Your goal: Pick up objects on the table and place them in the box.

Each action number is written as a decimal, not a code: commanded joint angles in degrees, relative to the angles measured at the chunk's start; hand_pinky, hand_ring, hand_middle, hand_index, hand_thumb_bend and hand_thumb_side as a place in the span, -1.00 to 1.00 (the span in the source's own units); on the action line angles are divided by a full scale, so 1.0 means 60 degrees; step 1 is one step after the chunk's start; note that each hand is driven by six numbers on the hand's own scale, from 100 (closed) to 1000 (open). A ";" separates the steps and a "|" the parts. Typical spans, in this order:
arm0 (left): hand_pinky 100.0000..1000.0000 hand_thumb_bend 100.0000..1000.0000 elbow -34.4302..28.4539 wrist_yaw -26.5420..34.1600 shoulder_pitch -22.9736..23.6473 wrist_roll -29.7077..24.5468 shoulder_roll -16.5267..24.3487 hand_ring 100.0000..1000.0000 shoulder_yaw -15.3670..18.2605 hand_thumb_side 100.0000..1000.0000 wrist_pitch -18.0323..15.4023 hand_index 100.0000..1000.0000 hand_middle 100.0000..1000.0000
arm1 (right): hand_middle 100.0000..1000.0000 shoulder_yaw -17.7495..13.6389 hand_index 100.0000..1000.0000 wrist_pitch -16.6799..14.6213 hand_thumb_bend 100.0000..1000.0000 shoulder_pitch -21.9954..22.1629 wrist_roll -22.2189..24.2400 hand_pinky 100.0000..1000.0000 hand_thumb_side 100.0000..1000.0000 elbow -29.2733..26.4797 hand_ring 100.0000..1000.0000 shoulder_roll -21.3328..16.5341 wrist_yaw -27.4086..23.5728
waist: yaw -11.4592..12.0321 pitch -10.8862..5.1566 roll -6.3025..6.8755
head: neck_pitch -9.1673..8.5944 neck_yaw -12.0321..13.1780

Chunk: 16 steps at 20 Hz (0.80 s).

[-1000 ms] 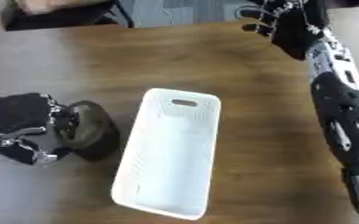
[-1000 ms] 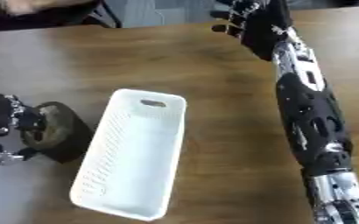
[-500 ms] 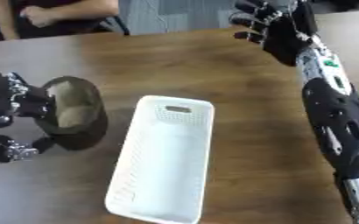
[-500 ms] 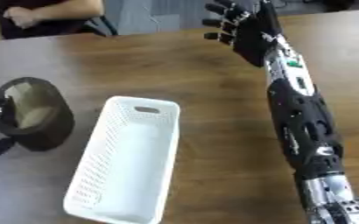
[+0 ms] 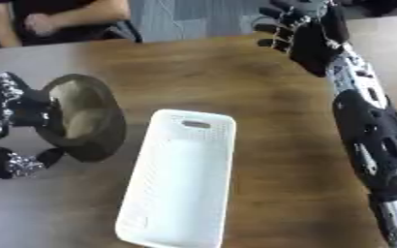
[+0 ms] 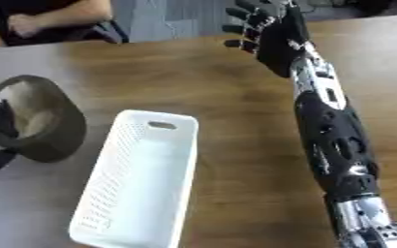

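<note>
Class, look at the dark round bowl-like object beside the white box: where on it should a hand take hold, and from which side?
Probably at the rim, from the left. The dark bowl-like object is tilted with its opening showing, so its thin edge can be pinched. The left hand already curls round it there; its right side is free, with a gap before the white box.

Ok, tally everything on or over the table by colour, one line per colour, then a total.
White: 1, the empty basket.
Dark olive-brown: 1, the bowl, tilted on its side in the left hand.
Black: 2, the left hand and the right hand, which is raised over the far side of the table.
Total: 4.
</note>
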 commanded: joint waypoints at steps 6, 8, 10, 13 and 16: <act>-1.00 -1.00 -0.0264 0.0431 -0.1328 -0.0261 -0.0459 -1.00 -0.0438 -0.65 -0.0175 -0.85 -1.00 | 0.90 -0.0002 1.00 0.0005 -1.00 -0.0200 0.0032 0.44 1.00 -0.0180 0.66 0.0022 0.0077 | -0.0012 -0.0265 -0.0011 | -0.0116 0.0007; -1.00 -1.00 -0.0287 0.0593 -0.1679 -0.0524 -0.0717 -1.00 -0.0664 -0.65 -0.0287 -0.85 -1.00 | 0.90 0.0014 1.00 0.0009 -1.00 -0.0204 0.0053 0.44 1.00 -0.0172 0.66 0.0054 0.0107 | -0.0047 -0.0273 0.0000 | -0.0124 0.0053; -1.00 -1.00 -0.0311 0.0780 -0.1926 -0.0779 -0.0926 -1.00 -0.0837 -0.65 -0.0376 -0.85 -1.00 | 0.90 0.0023 1.00 0.0015 -1.00 -0.0205 0.0068 0.44 1.00 -0.0174 0.66 0.0083 0.0126 | -0.0085 -0.0276 0.0015 | -0.0127 0.0090; -1.00 -1.00 -0.0373 0.1079 -0.2167 -0.1152 -0.1191 -1.00 -0.1059 -0.65 -0.0492 -0.85 -1.00 | 0.90 0.0043 1.00 0.0037 -1.00 -0.0206 0.0091 0.44 1.00 -0.0190 0.67 0.0141 0.0151 | -0.0146 -0.0279 0.0038 | -0.0150 0.0114; -1.00 -1.00 -0.0376 0.1325 -0.2224 -0.1506 -0.1315 -1.00 -0.1190 -0.65 -0.0574 -0.85 -1.00 | 0.90 0.0048 1.00 0.0054 -1.00 -0.0218 0.0102 0.44 1.00 -0.0214 0.67 0.0177 0.0163 | -0.0192 -0.0278 0.0044 | -0.0177 0.0103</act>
